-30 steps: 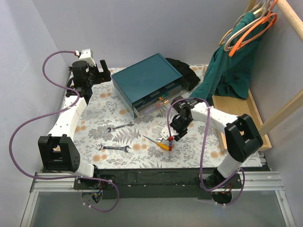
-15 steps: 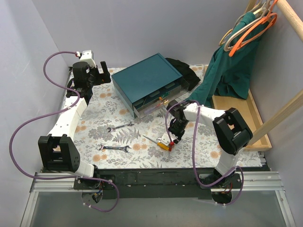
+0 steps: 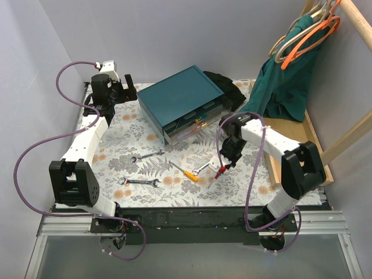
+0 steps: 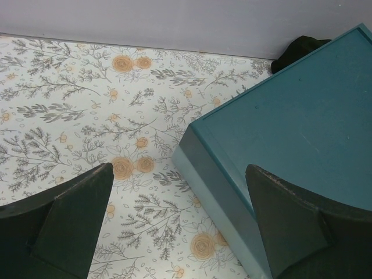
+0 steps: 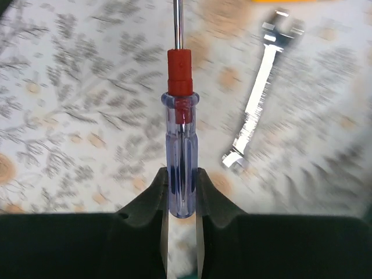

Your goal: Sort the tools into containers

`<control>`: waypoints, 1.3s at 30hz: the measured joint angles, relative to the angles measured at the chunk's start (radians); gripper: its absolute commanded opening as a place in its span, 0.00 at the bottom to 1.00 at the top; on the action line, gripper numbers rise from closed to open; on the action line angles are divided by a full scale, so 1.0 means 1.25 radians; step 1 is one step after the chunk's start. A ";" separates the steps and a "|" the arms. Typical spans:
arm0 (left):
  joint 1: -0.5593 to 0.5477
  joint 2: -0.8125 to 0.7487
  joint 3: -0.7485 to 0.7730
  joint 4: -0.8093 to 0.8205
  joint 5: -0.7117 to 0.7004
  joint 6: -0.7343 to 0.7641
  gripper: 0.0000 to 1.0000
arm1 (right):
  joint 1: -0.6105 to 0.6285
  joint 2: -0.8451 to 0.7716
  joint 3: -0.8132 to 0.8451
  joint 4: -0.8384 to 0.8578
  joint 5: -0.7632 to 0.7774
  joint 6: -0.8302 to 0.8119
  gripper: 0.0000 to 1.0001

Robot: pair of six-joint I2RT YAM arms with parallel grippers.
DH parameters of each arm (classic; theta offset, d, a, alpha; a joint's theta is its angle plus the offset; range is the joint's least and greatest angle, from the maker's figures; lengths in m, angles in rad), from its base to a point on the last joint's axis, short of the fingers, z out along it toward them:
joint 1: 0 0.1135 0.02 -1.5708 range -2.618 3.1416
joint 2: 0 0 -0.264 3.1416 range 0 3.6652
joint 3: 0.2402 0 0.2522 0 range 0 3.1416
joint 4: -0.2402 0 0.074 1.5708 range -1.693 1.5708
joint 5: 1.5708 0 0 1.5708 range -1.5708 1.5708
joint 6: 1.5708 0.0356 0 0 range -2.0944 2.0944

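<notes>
R gripper [image 5: 181, 174] clamped on clear-handled, red-collared screwdriver [image 5: 179, 145], shaft pointing away from wrist, silver wrench [image 5: 256, 110] just beside on floral mat [image 5: 70, 116], front-right of teal box [image 3: 181, 100], drawers [image 3: 189, 129] part open, L gripper [image 4: 179, 171] jaws apart over box's corner

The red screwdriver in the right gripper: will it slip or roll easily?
The screwdriver is probably stiff, given its metal shaft. Its glossy handle looks slippery, and the right gripper pinches only its end, so it might swivel. Being round, it may roll if laid down.
</notes>
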 measured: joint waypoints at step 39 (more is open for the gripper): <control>-0.019 0.021 0.013 0.019 0.014 -0.034 0.98 | -0.061 -0.037 0.294 0.535 -0.092 0.657 0.50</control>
